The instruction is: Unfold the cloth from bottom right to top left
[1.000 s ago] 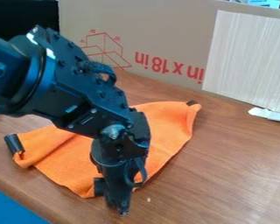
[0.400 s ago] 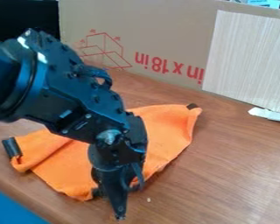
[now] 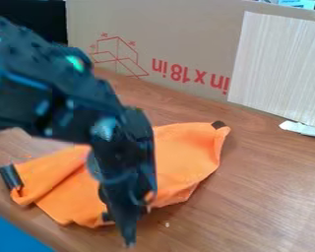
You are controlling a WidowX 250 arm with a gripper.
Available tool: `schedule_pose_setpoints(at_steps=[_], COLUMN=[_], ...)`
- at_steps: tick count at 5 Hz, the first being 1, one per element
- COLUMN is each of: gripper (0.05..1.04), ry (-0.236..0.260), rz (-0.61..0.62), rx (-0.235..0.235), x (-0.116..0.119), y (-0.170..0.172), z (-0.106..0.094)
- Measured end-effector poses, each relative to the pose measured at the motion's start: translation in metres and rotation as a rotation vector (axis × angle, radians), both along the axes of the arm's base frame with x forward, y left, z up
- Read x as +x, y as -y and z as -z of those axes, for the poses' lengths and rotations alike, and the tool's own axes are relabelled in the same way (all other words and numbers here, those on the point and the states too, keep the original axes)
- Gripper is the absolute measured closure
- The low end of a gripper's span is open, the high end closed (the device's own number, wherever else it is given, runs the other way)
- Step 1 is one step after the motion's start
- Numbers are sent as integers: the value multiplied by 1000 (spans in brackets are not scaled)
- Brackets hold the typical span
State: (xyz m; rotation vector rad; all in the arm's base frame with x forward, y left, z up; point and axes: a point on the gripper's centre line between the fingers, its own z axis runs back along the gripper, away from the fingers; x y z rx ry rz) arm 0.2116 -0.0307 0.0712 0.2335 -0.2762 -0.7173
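Low in view, just L of ctr, the gripper (image 3: 127, 227) is pointed down at the near edge of the orange cloth (image 3: 186, 147), w/ its lowest tip seen against the counter (image 3: 265, 202) just past the hem. Whether it is apart, together or clamped on fabric cannot be told. This spot was presumably chosen b/c the loose flap for unfolding is best reached from the bottom/R side. The arm (image 3: 68, 98) is slanted in from upper L, over the cloth's middle; part of the fold is thus hidden.

The cloth is laid flat-ish on the counter, w/ a crease along its L part and a bent, uneven hem just R of the gripper. A dark end piece (image 3: 10, 177) is seen at the L corner and a dark tab (image 3: 218, 125) at the far R corner, prob. as corner markers or light wts. Unfolding is judged incomplete; next, a secure grip on the top layer only is called for, then a low pull twd top L. If both layers are pinched, the whole cloth may be dragged.

Behind, a cardboard panel (image 3: 186, 29) and a pale striped board (image 3: 278, 64) are stood upright, prob. as a backdrop.
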Motion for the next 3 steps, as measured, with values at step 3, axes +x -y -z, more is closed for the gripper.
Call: schedule_pose_setpoints(at_steps=[3], gripper=[1032], ry=[-28], rz=[-26], rx=[-162], x=[35], y=[-26], z=[-43])
